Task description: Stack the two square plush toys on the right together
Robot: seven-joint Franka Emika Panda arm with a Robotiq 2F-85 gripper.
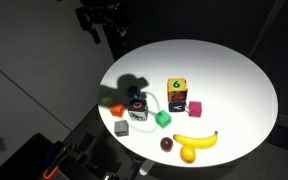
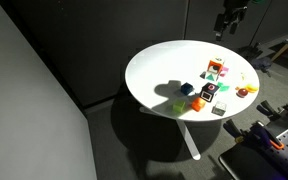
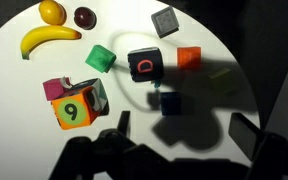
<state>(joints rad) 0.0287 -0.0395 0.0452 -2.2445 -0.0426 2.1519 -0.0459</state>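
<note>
The multicoloured plush cube (image 1: pixel 176 90) with orange, green and yellow faces and a "6" stands on another cube on the white round table (image 1: pixel 234 80). In the wrist view (image 3: pixel 76 109) it is at the lower left. The black cube with white marks (image 1: pixel 138 111) sits left of it, about two cube widths away; in the wrist view (image 3: pixel 144 66) it is at the centre. Both cubes also show in an exterior view: the multicoloured (image 2: pixel 216 68) and the black (image 2: pixel 207 94). My gripper (image 1: pixel 102 22) hangs high above the table's far edge, open and empty; its fingers (image 3: pixel 184 135) frame the bottom of the wrist view.
A pink cube (image 1: pixel 194 107) is near the multicoloured cube. A green cube (image 1: pixel 164 118), a blue cube (image 3: pixel 170 102), an orange cube (image 1: pixel 117 108) and a grey cube (image 1: pixel 121 128) surround the black one. A banana (image 1: pixel 196 140), a dark plum (image 1: pixel 167 144) and a yellow fruit (image 1: pixel 189 153) lie at the front edge.
</note>
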